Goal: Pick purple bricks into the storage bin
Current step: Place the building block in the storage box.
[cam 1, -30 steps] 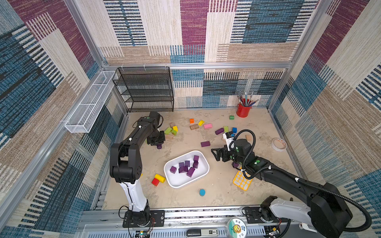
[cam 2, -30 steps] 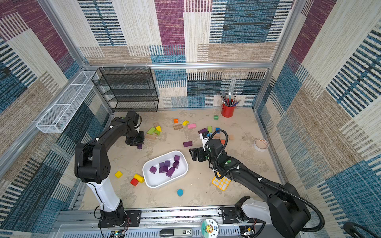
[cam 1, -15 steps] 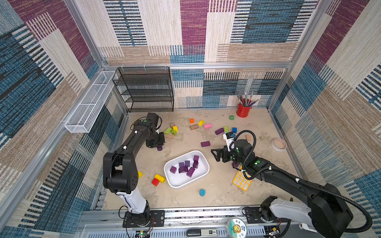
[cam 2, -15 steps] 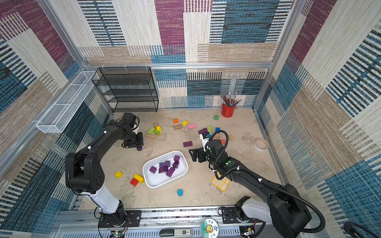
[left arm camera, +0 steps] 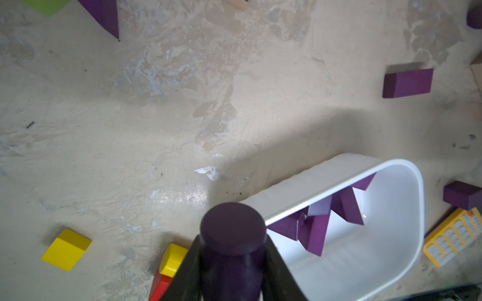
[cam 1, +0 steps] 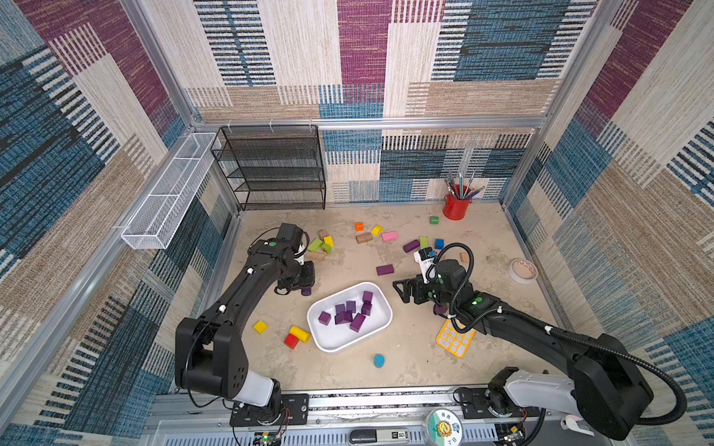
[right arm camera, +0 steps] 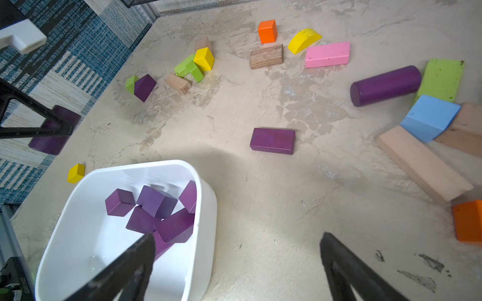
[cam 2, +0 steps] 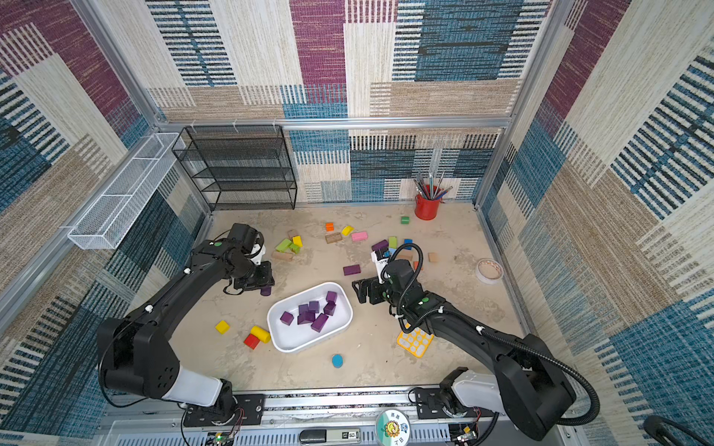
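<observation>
A dark purple round brick (left arm camera: 232, 226) is squeezed tight between the two black fingers (left arm camera: 186, 273) of the left gripper (left arm camera: 232, 247), so that gripper is closed on it. In both top views this round brick (cam 1: 306, 290) is seen just beside the back left corner of the storage bin (cam 1: 336, 340), outside its wall. It looks lifted a little off the table (cam 1: 425, 367). The storage bin is set near the middle of the table, a bit closer to the front edge. Several purple bricks (cam 1: 349, 313) are piled inside it, and some are leaned on others. The right gripper (right arm camera: 237, 239) is held wide open, with nothing between its fingers (right arm camera: 339, 260). In a top view the right gripper (cam 1: 402, 291) is seen just beside the right end of the bin, apart from its wall. More purple bricks are left out on the table. A flat oblong bar (cam 1: 385, 269) is laid just behind the bin. A long round one (cam 1: 411, 245) is found farther back, next to a green block (cam 1: 424, 241) and near the blue cube (cam 1: 439, 243). A wedge (right arm camera: 144, 87) is seen touching a green piece (right arm camera: 131, 83) toward the back left. One dark piece (cam 1: 439, 309) is half hidden under the right arm. The pink block (cam 1: 389, 236) is laid toward the back edge. A red cup (cam 1: 456, 206) of pencils is stood near the back right corner.
</observation>
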`<control>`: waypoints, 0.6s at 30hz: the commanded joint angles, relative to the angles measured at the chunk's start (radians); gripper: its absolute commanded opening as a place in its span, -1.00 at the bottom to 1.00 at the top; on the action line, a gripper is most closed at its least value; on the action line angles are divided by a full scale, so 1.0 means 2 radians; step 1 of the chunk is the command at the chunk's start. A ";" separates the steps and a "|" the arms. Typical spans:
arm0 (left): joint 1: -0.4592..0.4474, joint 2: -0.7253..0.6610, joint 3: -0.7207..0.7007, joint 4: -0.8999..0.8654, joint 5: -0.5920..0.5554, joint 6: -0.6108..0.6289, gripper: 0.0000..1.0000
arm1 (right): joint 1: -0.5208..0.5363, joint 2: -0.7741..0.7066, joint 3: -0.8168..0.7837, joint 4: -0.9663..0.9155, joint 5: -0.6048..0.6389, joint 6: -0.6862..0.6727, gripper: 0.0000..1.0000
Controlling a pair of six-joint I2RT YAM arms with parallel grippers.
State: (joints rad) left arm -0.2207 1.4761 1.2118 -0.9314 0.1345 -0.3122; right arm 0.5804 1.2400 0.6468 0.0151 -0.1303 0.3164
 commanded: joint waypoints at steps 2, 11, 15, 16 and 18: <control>-0.017 -0.023 -0.013 0.006 0.005 -0.010 -0.60 | 0.000 0.009 0.014 -0.007 0.000 0.008 0.98; -0.065 -0.055 -0.043 0.017 -0.006 -0.026 -0.60 | 0.000 0.031 0.038 -0.038 0.008 0.012 0.97; -0.082 -0.071 -0.066 0.032 -0.008 -0.039 -0.60 | 0.000 0.040 0.048 -0.050 0.015 0.013 0.97; -0.086 -0.073 -0.071 0.035 -0.009 -0.042 -0.60 | 0.000 0.044 0.051 -0.053 0.016 0.013 0.97; -0.094 -0.079 -0.080 0.041 -0.011 -0.048 -0.60 | 0.000 0.052 0.059 -0.060 0.017 0.012 0.97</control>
State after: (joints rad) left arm -0.3969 1.3323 1.0672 -0.8852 0.1318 -0.3710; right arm 0.5812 1.3308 0.7448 -0.0856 -0.1192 0.3321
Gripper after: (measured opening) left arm 0.346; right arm 0.986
